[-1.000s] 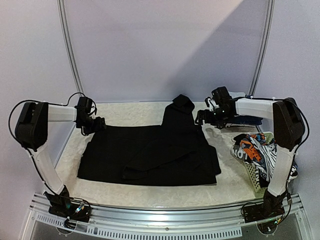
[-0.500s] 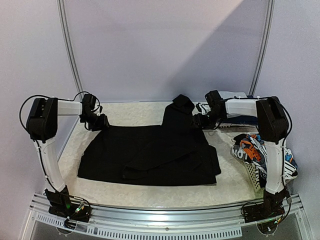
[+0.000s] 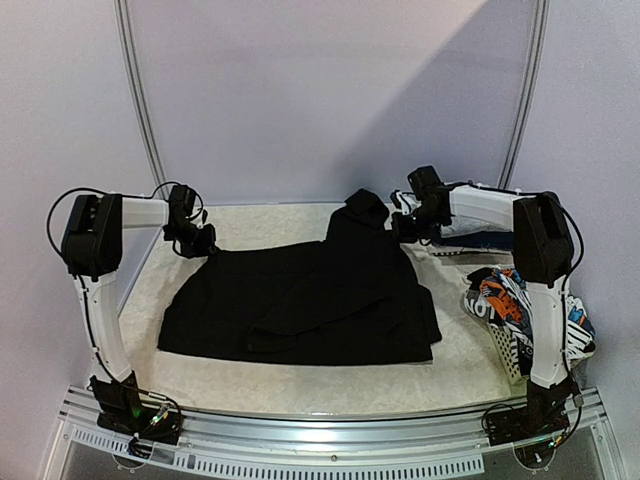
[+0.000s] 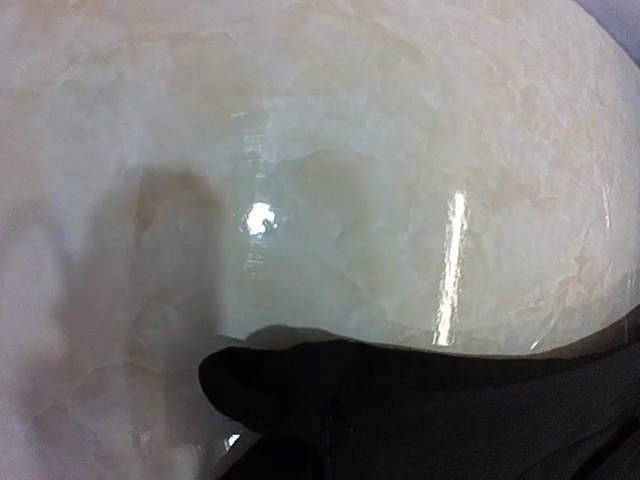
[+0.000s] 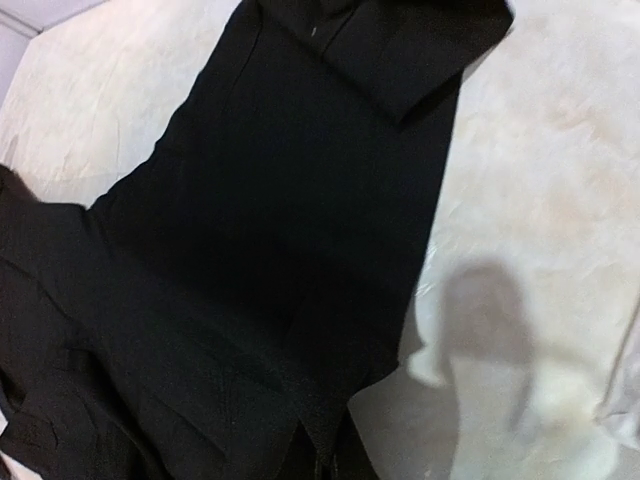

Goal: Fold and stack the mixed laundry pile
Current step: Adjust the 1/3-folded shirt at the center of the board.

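Toward the arm bases from both jaws, the large black cloth top (image 3: pixel 300 300) lies flat on the cream worktop (image 3: pixel 458 345), its long axis running jaw to jaw. Its 2 far corners look clamped, 1 in the left jaws, 1 in the right jaws, with a sleeve (image 3: pixel 362 208) between them.

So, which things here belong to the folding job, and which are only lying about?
Belong to the job:
- black top, gripped along its far edge by the left gripper and right gripper
- printed garments at the right

Only lying about:
- white lattice basket
- table
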Available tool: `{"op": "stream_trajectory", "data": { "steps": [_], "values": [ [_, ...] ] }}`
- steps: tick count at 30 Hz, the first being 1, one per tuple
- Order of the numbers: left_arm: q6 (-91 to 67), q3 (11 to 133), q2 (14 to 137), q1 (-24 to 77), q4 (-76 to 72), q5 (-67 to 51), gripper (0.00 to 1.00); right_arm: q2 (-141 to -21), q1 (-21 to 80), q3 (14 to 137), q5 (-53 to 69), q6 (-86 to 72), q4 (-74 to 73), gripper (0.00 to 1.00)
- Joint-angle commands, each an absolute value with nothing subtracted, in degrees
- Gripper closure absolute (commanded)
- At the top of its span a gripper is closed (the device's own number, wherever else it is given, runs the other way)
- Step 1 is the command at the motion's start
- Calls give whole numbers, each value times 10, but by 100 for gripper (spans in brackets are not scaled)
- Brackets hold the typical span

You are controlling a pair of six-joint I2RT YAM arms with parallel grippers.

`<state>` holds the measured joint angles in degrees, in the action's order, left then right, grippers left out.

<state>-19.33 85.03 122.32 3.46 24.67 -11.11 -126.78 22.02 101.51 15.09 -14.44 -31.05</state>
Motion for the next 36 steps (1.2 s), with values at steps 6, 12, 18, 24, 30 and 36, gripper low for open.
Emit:
{"op": "stream_trajectory", "data": {
  "steps": [6,12,18,24,30,36],
  "values": [
    [-230,873,1200,21,227,-56,100,-1310,218,1119,-43,-116,-345,100],
    [-245,886,1227,18,199,-67,77,-1374,219,1202,-64,-129,-383,80],
    [-223,849,1128,45,207,19,2,-1343,221,1212,-43,-129,-390,27],
    [-194,808,1014,89,256,93,0,-1272,249,1211,-52,-118,-408,4],
    [-168,708,898,187,294,124,1,-1183,300,1131,-106,-108,-404,1],
    [-169,603,811,318,330,101,5,-1046,335,933,-111,-141,-332,1]
  ]
}}
